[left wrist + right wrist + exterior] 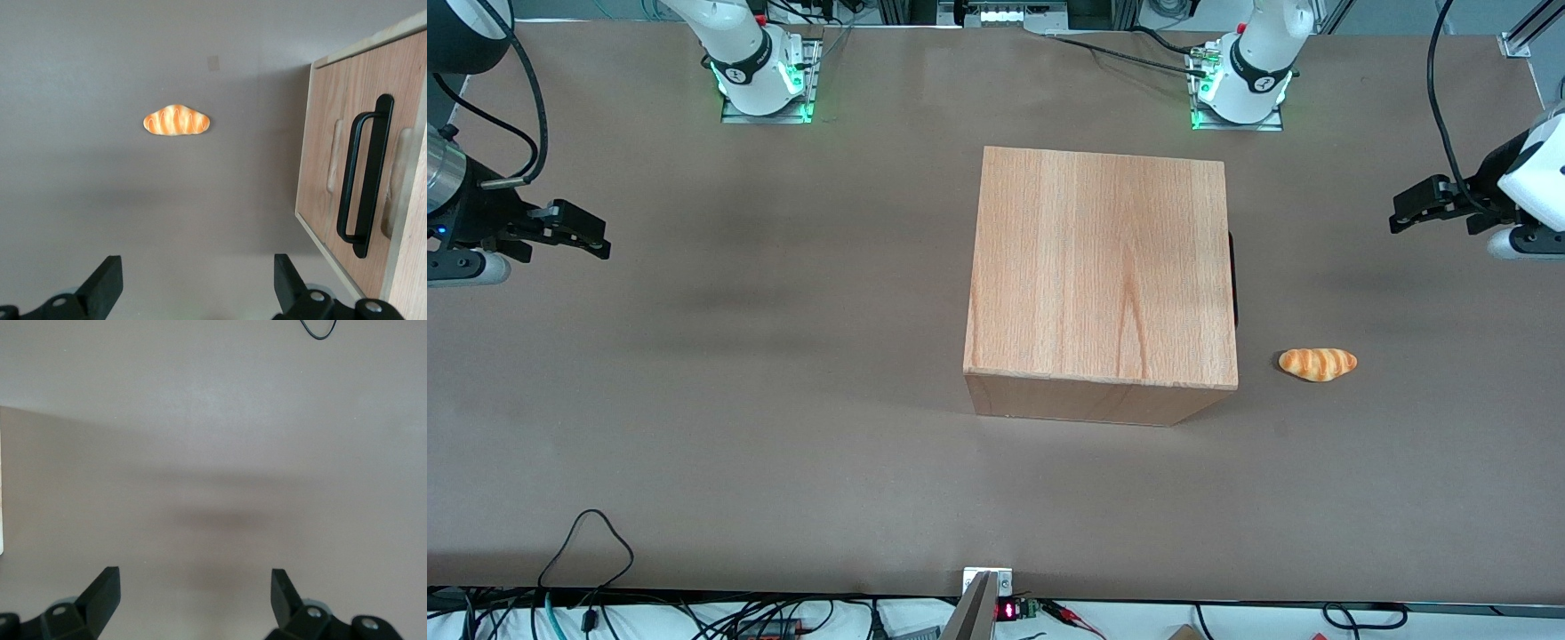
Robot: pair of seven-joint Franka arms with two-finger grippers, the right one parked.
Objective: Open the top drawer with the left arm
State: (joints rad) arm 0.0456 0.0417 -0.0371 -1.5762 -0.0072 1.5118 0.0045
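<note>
Facing working arm's end of table, top drawer sits closed in wooden cabinet, black bar handle untouched. Croissant nearby on table. Gripper hangs well apart, fingers spread, empty. Approach step; next: line up, close on handle.

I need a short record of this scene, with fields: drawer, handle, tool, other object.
drawer: top drawer shut, flush with the cabinet
handle: black bar handle, not gripped
tool: left arm's tool open, holding nothing, above the table, apart from the drawer front
other object: bread roll on the table, beside the cabinet, toward the working arm's end
</note>
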